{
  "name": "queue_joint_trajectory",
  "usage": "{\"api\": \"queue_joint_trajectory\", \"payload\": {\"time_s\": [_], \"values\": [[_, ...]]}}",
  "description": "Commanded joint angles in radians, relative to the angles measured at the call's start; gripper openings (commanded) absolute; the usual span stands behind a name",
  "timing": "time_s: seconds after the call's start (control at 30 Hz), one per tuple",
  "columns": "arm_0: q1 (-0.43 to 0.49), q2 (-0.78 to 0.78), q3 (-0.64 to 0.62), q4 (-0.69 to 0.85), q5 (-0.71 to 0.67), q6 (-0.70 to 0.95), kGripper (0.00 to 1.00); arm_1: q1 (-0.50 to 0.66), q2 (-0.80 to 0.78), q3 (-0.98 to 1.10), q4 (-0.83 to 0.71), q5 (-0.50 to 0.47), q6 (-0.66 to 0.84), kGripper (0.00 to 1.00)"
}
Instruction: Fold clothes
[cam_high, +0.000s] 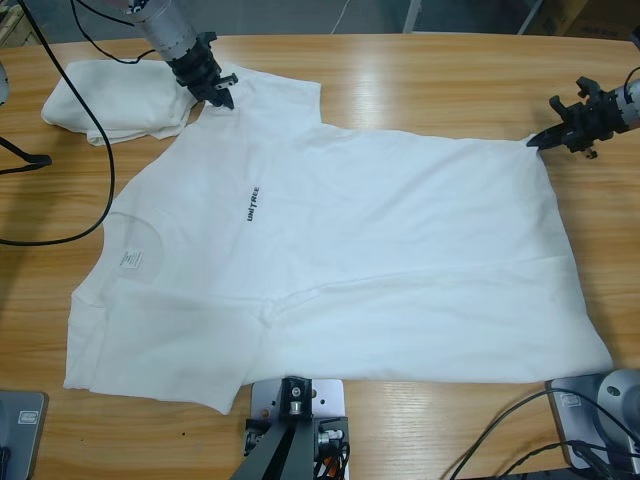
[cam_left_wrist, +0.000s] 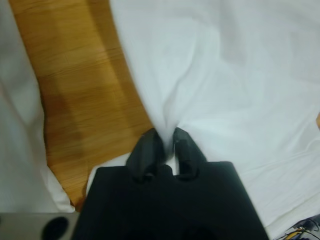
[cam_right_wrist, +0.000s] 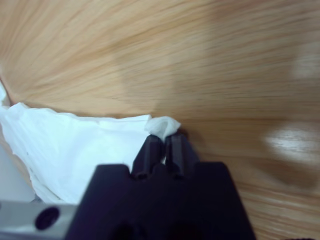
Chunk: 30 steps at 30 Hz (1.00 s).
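Observation:
A large white T-shirt (cam_high: 350, 260) lies spread flat on the wooden table, collar to the left and hem to the right. It shows black chest lettering (cam_high: 252, 203) and a white neck label (cam_high: 131, 260). My left gripper (cam_high: 218, 92) is at the far sleeve, shut on a pinch of its cloth (cam_left_wrist: 167, 112), which rises in a ridge from the jaws (cam_left_wrist: 165, 142). At the far right corner of the hem, my right gripper (cam_high: 540, 140) is shut on the cloth's tip (cam_right_wrist: 162, 125), just over the bare wood. A second white T-shirt (cam_high: 100, 95) lies folded at the far left.
A black cable (cam_high: 95, 140) loops over the folded shirt and across the table's left end. More cables (cam_high: 520, 435) lie at the near right edge. Bare wood (cam_high: 430, 85) shows along the far side between the two grippers.

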Motion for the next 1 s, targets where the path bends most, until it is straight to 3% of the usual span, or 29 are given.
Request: {"api": "queue_joint_trajectory", "payload": {"time_s": [0.03,0.43,0.57,0.8,1.0], "values": [[-0.009,0.03,-0.569,-0.021,0.068,-0.016,0.0,-0.016,0.021,0.043,-0.017,0.0,-0.016,0.0],[-0.018,-0.062,-0.568,-0.064,0.034,-0.076,0.0,-0.016,-0.162,0.083,-0.035,0.086,-0.035,0.0],[-0.028,-0.112,-0.568,0.019,0.032,-0.077,0.0,-0.015,-0.22,0.099,0.011,0.104,-0.008,0.0],[-0.039,-0.178,-0.566,0.284,0.026,-0.069,0.0,-0.011,-0.29,0.148,0.125,0.052,-0.021,0.0],[-0.05,-0.224,-0.515,0.303,-0.038,-0.074,0.0,-0.011,-0.378,0.161,0.23,-0.01,-0.033,0.0]]}}
